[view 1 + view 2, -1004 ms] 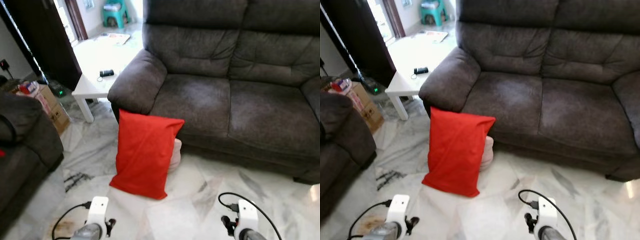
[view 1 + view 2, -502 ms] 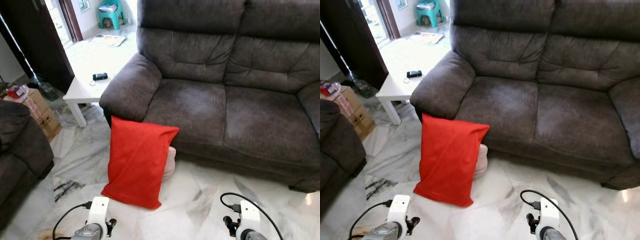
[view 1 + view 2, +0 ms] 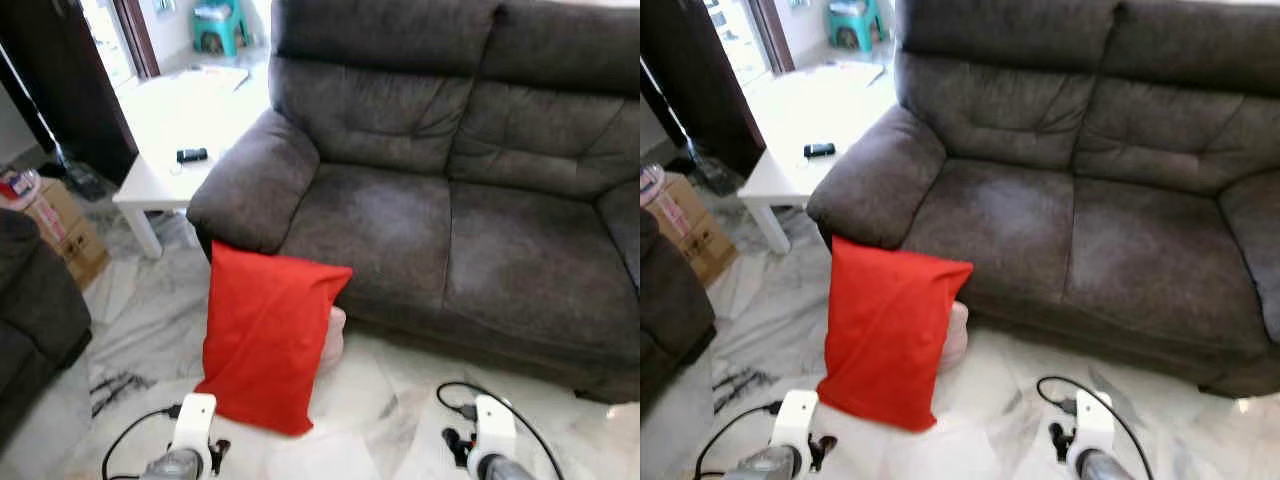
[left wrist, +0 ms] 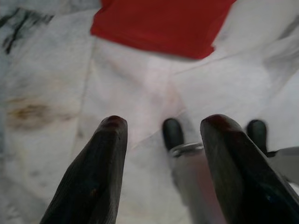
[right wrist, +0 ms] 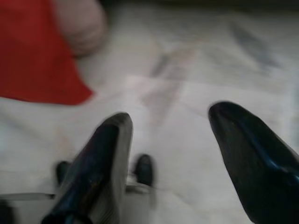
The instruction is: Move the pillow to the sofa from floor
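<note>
Both arms hang low before the body; the left gripper (image 4: pixel 163 140) and right gripper (image 5: pixel 170 135) each seem spread apart and empty, though blurred.

No text, label, brand, number or sign can be read; the print on the cardboard box (image 3: pixel 58 217) is too blurred.

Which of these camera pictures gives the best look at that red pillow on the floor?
The left eye view: the whole red pillow shows there, propped against the sofa front. The right eye view is just as complete. The left wrist view catches just its bottom edge beyond the open left gripper; the right wrist view, one blurred corner past the open right gripper.
</note>
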{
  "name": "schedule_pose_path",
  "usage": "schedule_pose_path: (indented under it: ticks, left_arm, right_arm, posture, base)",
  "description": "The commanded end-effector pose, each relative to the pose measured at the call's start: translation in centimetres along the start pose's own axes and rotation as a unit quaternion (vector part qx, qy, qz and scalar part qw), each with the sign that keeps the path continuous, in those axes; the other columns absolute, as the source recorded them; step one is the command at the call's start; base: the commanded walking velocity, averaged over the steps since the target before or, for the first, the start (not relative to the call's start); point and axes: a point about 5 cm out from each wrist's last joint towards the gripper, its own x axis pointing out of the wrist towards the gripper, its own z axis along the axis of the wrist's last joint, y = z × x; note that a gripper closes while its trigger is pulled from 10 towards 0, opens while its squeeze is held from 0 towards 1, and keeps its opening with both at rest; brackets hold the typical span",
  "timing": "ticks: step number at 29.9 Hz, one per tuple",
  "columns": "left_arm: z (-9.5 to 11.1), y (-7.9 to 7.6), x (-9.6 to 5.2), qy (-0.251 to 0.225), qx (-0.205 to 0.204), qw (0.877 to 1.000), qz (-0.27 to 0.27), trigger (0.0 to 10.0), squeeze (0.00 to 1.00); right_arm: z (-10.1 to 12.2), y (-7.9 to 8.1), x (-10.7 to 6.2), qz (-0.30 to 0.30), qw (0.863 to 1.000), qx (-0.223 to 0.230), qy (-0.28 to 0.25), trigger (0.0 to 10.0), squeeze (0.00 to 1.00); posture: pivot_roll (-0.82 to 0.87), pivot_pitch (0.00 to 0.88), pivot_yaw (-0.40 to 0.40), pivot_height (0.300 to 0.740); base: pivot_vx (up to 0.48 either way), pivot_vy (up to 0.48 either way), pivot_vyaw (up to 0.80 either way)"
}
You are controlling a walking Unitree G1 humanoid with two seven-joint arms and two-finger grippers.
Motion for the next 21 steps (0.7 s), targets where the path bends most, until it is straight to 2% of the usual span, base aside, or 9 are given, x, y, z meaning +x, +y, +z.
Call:
schedule_pose_path:
  ticks: [1,21]
  left_arm:
    - [-0.35,-0.07,-0.02,0.009,0.012,1.0,0.0,10.0,0.0]
    - [-0.33,-0.07,-0.02,0.009,0.014,1.0,-0.002,10.0,0.0]
  right_arm:
    - [-0.57,-0.61,-0.2,-0.008,1.0,-0.002,0.011,10.0,0.0]
    - [-0.61,-0.61,-0.2,-0.01,1.0,0.002,0.012,10.0,0.0]
  posture:
    - [-0.08,0.084,-0.006,0.74]
    - [-0.08,0.084,-0.006,0.74]
  base:
    - [0.244,0.0,0.0]
    - [0.246,0.0,0.0]
